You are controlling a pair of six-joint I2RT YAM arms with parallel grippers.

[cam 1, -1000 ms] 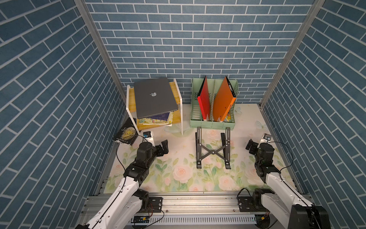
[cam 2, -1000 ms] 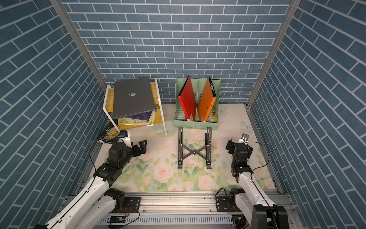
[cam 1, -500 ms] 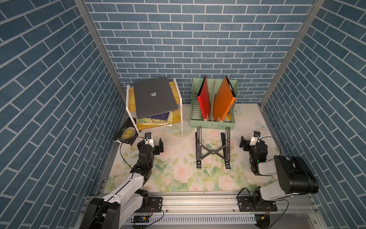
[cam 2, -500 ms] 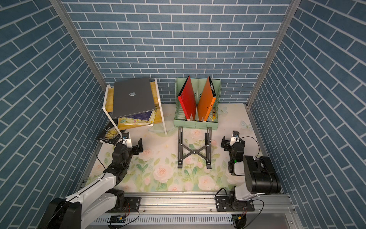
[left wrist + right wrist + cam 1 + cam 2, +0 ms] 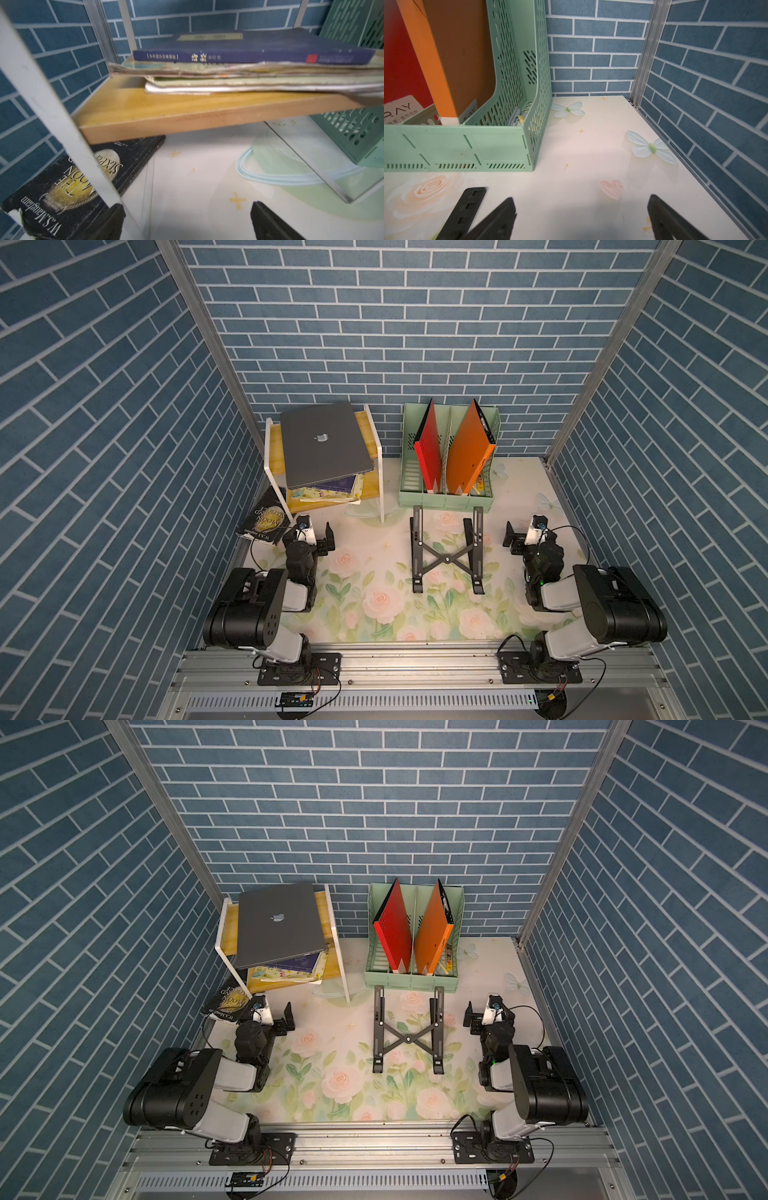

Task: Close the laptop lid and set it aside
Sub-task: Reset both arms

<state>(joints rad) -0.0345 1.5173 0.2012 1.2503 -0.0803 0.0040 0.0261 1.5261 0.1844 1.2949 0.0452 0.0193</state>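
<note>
On the far-left wooden shelf (image 5: 366, 433) I see the laptop (image 5: 324, 448) lying flat on the top board, skewed, its near edge overhanging. Laptop lid (image 5: 332, 418) is down against the base, logo up. Left gripper (image 5: 311, 536) sits low over the mat, just near of the shelf's legs, fingers (image 5: 113, 222) spread wide, nothing between them. Right gripper (image 5: 527, 537) sits on the right, near of the green file rack (image 5: 446, 501), fingers (image 5: 500, 218) likewise apart and empty. Black folding stand (image 5: 446, 556) lies between both arms.

Folding stand (image 5: 446, 560) before green file rack (image 5: 446, 501); books (image 5: 328, 490) on shelf (image 5: 275, 448)
</note>
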